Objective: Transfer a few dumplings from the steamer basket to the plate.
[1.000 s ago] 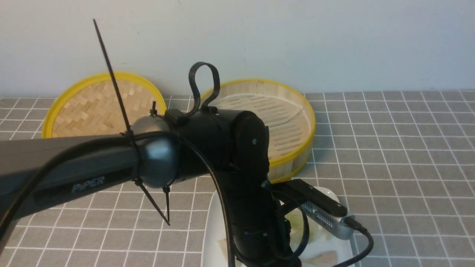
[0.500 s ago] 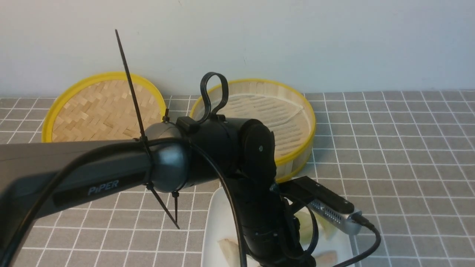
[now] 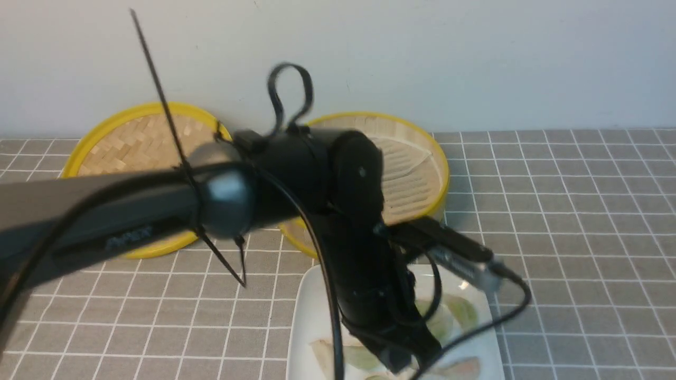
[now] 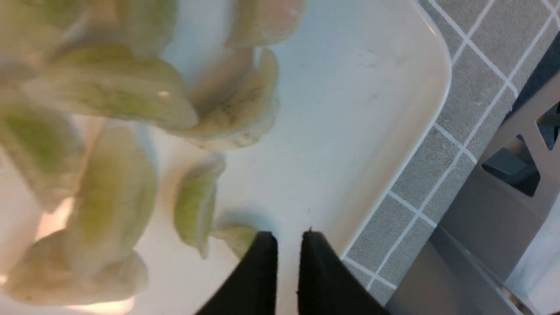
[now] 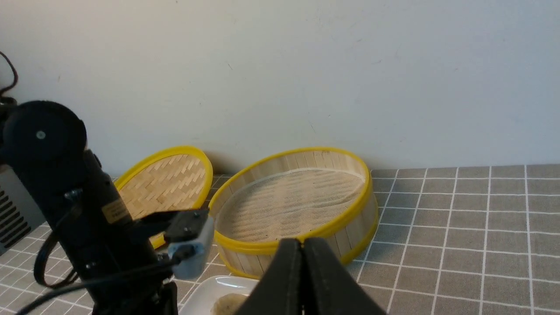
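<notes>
Several pale green and whitish dumplings [image 4: 109,92] lie clustered on the white plate [image 4: 350,109]. My left gripper [image 4: 288,236] hangs just above the plate near its corner, jaws drawn almost together with only a thin gap and nothing between them. A small green dumpling [image 4: 197,205] lies beside its fingers. In the front view the left arm [image 3: 364,264] covers much of the plate [image 3: 311,311]. The steamer basket [image 5: 297,205] stands behind the plate and only its liner shows inside. My right gripper [image 5: 302,240] is shut and empty, hovering on the near side of the basket.
The woven yellow-rimmed lid [image 3: 132,142] leans against the back wall, left of the steamer basket [image 3: 417,174]. A grey checked cloth [image 3: 581,237] covers the table. The left wrist camera [image 3: 465,258] and its cable jut out over the plate.
The left arm has risen and swung a little left above the plate, still blurred by motion. More of the plate and its dumplings now shows beneath it.
</notes>
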### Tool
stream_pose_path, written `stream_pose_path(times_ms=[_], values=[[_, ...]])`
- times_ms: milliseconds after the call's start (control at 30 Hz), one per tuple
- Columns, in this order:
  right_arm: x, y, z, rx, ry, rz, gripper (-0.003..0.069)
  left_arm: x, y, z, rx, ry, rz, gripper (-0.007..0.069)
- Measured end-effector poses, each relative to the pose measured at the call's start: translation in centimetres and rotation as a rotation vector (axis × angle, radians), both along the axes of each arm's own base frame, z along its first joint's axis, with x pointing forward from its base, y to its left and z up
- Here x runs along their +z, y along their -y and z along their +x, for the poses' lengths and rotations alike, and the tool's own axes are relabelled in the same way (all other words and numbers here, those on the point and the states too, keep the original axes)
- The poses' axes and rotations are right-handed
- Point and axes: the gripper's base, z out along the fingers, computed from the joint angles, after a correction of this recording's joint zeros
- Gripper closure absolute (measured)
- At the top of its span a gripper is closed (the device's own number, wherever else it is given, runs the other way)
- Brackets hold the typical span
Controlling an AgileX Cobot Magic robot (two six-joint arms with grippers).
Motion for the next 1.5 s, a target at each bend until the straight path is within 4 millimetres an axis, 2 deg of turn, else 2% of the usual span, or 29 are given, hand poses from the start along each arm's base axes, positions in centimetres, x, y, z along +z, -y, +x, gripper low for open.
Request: stream_pose_path(times_ms=[67, 133, 167, 200, 267, 333, 433, 467, 500, 600, 767, 833, 1000, 1167, 1367, 1500], values=[[0.0, 0.0, 0.0, -0.001, 0.0, -0.001, 0.0669, 1.5, -1.2, 0.6, 0.041, 0.03, -0.024, 0.0617], [0.0, 0.0, 0.0, -0.002, 0.001, -0.003, 0.0669, 4.0, -3.0, 1.0, 0.09, 0.082, -0.065, 0.0629], [0.0, 0.0, 0.0, -0.003, 0.002, -0.004, 0.0669, 4.3, -3.1, 1.0, 0.094, 0.088, -0.069, 0.0629], [0.0, 0.0, 0.0, -0.005, 0.003, -0.007, 0.0669, 6.7, -4.8, 1.0, 0.131, 0.144, -0.11, 0.0629], [0.0, 0.1, 0.0, -0.007, 0.006, -0.011, 0.0669, 9.0, -6.5, 0.5, 0.17, 0.205, -0.153, 0.0629], [0.0, 0.1, 0.0, -0.009, 0.007, -0.014, 0.0669, 10.5, -7.7, 0.0, 0.193, 0.245, -0.18, 0.0629], [0.0, 0.1, 0.0, -0.011, 0.009, -0.016, 0.0669, 14.1, -11.2, -2.5, 0.267, 0.388, -0.267, 0.0629], [0.0, 0.1, 0.0, -0.011, 0.01, -0.017, 0.0669, 14.0, -11.3, -2.4, 0.271, 0.388, -0.266, 0.0629], [0.0, 0.1, 0.1, -0.014, 0.012, -0.021, 0.0669, 15.5, -12.8, -4.3, 0.308, 0.476, -0.321, 0.0629], [0.0, 0.1, 0.1, -0.015, 0.013, -0.023, 0.0669, 16.9, -14.6, -6.8, 0.355, 0.615, -0.413, 0.0629], [0.0, 0.2, 0.1, -0.016, 0.014, -0.025, 0.0669, 16.8, -16.6, -9.6, 0.442, 0.776, -0.541, 0.0629], [0.0, 0.2, 0.1, -0.016, 0.014, -0.025, 0.0669, 15.7, -17.3, -10.3, 0.493, 0.825, -0.584, 0.0629], [0.0, 0.2, 0.1, -0.018, 0.015, -0.028, 0.0669, 12.8, -18.1, -10.4, 0.582, 0.893, -0.616, 0.0629], [0.0, 0.4, 0.2, -0.042, 0.023, -0.065, 0.0669, 10.8, -18.3, -10.2, 0.617, 0.901, -0.6, 0.0629], [-0.1, 0.8, 0.3, -0.078, 0.037, -0.118, 0.0669, 10.6, -18.4, -10.3, 0.622, 0.904, -0.604, 0.0629], [0.0, 0.9, 0.3, -0.098, 0.053, -0.147, 0.0669, 10.8, -18.7, -11.4, 0.598, 0.88, -0.606, 0.0629]])
